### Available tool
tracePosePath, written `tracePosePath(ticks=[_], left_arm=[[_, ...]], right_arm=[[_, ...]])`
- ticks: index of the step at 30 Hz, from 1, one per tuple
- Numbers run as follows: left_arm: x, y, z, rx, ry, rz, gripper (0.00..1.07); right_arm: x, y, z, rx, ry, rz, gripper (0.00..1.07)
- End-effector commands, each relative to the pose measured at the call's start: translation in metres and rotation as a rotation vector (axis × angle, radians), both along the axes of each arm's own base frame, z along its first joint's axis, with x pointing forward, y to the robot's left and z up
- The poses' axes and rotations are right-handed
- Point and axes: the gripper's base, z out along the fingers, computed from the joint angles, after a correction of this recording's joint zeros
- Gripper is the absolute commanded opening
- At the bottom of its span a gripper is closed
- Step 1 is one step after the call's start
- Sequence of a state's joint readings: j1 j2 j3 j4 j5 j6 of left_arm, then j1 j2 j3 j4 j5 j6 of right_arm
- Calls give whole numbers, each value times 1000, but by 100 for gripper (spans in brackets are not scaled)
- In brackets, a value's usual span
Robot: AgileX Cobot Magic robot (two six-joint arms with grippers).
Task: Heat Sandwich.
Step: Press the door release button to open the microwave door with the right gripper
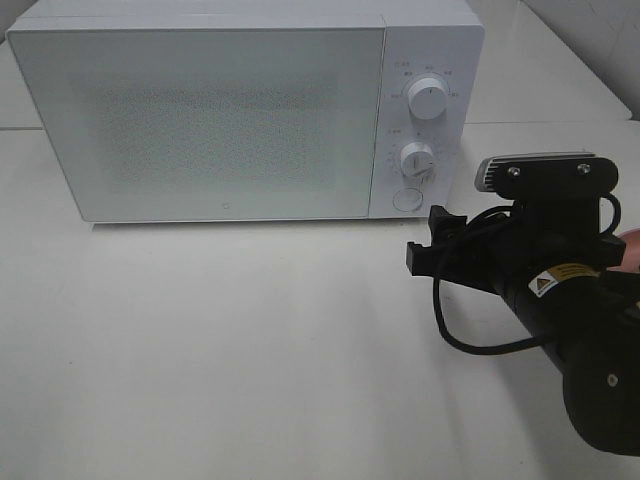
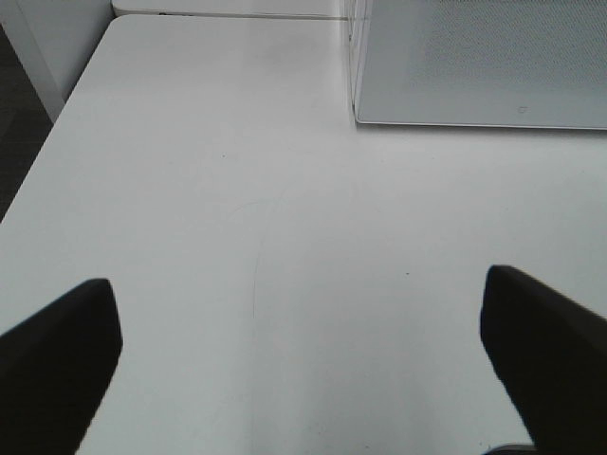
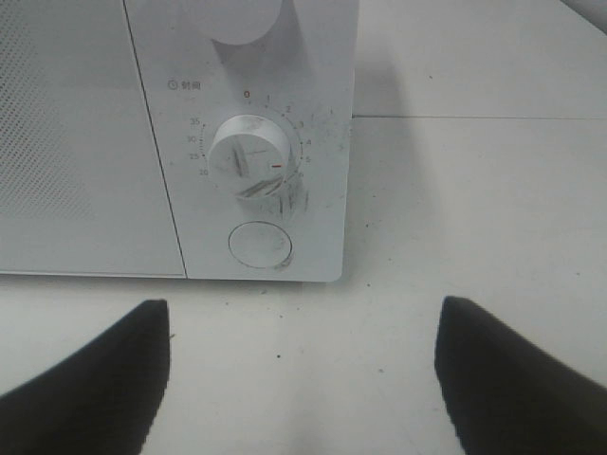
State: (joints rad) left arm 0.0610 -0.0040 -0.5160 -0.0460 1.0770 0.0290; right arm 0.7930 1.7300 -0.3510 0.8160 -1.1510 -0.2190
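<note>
I count one microwave (image 1: 230, 110) on one table (image 1: 220, 350). Its panel carries two knobs, an upper knob (image 1: 428, 97) and a lower knob (image 1: 417, 160), and one round button (image 1: 407, 199). One arm (image 1: 570, 340) of mine shows from above, with one cable (image 1: 480, 349) and one yellow sticker (image 1: 558, 278). My wrist cameras show two grippers, the left gripper (image 2: 296, 280) and the right gripper (image 3: 303, 303), each with two fingers (image 2: 57, 360).

Your high camera looks down, facing the white box-shaped microwave (image 1: 240, 110). Right wrist faces its round white lower dial (image 3: 248, 150) closely; left wrist catches only its door corner (image 2: 474, 57).
</note>
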Motion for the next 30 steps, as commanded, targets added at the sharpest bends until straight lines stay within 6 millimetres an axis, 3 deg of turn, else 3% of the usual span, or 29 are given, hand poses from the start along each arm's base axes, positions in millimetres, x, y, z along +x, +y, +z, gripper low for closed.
tracePosePath(ticks=[1,10,19,21,24,30], left_arm=[[-4,-1,1,-3,-36,4,98],[-4,-1,1,-3,-36,4,98],[-4,-1,1,-3,-36,4,98],[-4,-1,1,-3,-36,4,98],[-4,-1,1,-3,-36,4,98],[-4,-1,1,-3,-36,4,98]], right_arm=[[1,2,2,49,-4,-13,75],[1,2,2,364,16,-116,75],[1,2,2,799,45,-258,74],[1,2,2,951,56,-308,72],[1,2,2,1037,61,-336,70],[1,2,2,1311,82,-427,55]])
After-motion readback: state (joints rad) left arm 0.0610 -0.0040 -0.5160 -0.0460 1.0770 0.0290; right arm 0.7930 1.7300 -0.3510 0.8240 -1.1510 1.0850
